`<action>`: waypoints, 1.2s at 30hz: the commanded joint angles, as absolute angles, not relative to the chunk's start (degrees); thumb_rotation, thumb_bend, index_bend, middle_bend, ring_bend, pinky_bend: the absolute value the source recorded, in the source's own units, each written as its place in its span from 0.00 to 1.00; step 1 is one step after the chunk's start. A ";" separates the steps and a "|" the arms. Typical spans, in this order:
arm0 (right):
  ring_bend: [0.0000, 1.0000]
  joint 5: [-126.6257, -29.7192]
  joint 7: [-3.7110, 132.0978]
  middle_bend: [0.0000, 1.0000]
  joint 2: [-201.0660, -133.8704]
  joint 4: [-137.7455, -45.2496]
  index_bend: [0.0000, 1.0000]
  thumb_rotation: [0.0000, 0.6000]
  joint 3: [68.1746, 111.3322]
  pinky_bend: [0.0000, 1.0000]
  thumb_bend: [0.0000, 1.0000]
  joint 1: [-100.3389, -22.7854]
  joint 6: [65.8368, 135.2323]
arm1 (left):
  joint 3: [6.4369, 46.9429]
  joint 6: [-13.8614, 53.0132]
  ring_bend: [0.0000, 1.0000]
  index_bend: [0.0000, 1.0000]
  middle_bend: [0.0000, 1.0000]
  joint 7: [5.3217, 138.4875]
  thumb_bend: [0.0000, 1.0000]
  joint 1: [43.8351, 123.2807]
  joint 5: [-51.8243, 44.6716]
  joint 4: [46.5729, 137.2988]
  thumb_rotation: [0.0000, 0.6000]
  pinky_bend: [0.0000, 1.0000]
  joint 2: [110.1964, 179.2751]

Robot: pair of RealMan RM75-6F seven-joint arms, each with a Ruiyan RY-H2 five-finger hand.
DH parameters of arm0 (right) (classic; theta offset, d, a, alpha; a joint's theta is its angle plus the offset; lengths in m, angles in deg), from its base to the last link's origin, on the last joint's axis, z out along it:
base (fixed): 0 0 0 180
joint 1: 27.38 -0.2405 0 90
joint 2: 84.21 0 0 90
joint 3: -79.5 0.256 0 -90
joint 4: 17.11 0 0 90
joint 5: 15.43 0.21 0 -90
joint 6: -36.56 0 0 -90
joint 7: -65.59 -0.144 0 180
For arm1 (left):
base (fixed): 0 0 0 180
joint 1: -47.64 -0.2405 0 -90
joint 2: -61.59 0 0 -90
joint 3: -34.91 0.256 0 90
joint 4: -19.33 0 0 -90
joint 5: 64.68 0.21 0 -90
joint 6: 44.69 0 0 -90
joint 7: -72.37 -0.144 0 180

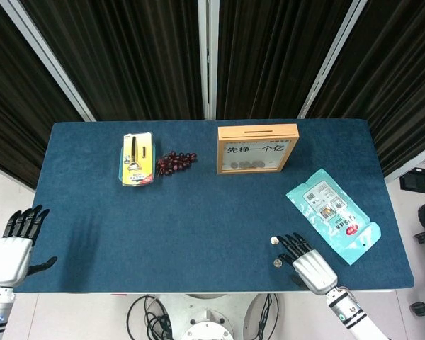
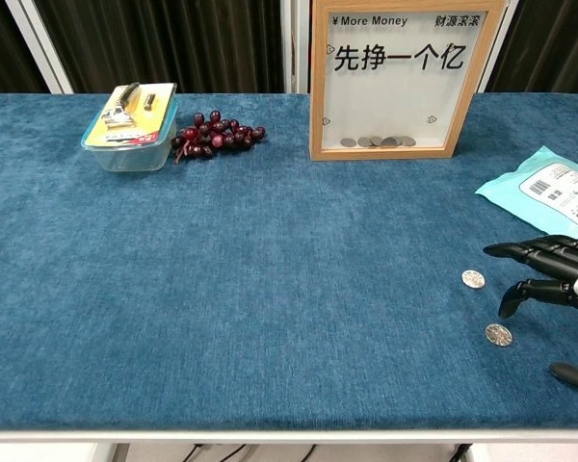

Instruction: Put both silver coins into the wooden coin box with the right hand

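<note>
Two silver coins lie flat on the blue cloth near the front right: one [image 2: 473, 279] [image 1: 274, 241] farther back, one [image 2: 499, 335] [image 1: 277, 263] nearer the edge. My right hand [image 2: 551, 279] [image 1: 306, 259] hovers just right of them, fingers spread toward the coins and holding nothing. The wooden coin box [image 2: 405, 77] [image 1: 257, 149] stands upright at the back centre, with a slot on top and several coins visible behind its clear front. My left hand [image 1: 18, 241] hangs open off the table's front left corner.
A clear plastic container [image 2: 132, 125] with a yellow card sits at the back left, a bunch of dark red grapes [image 2: 215, 135] beside it. A teal packet [image 2: 549, 185] lies at the right, just behind my right hand. The table's front edge [image 2: 270, 433] is close.
</note>
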State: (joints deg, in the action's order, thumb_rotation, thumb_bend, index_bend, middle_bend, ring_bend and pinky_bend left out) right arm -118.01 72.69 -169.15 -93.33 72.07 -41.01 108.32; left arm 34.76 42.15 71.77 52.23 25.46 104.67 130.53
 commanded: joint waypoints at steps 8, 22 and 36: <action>0.00 -118.03 71.60 0.00 -170.83 -91.13 0.33 1.00 71.32 0.00 0.31 -41.14 109.13 | 35.05 42.25 0.00 0.00 0.00 72.43 0.01 51.86 25.25 103.76 1.00 0.00 131.15; 0.00 -117.54 71.07 0.00 -172.12 -89.42 0.33 1.00 71.04 0.00 0.33 -41.19 110.08 | 34.99 42.52 0.00 0.00 0.00 72.71 0.01 51.85 25.49 103.72 1.00 0.00 130.99; 0.00 -117.14 70.61 0.00 -172.83 -89.09 0.33 1.00 70.62 0.00 0.35 -41.51 110.01 | 35.02 42.26 0.00 0.00 0.00 72.72 0.01 51.97 25.49 103.76 1.00 0.00 130.77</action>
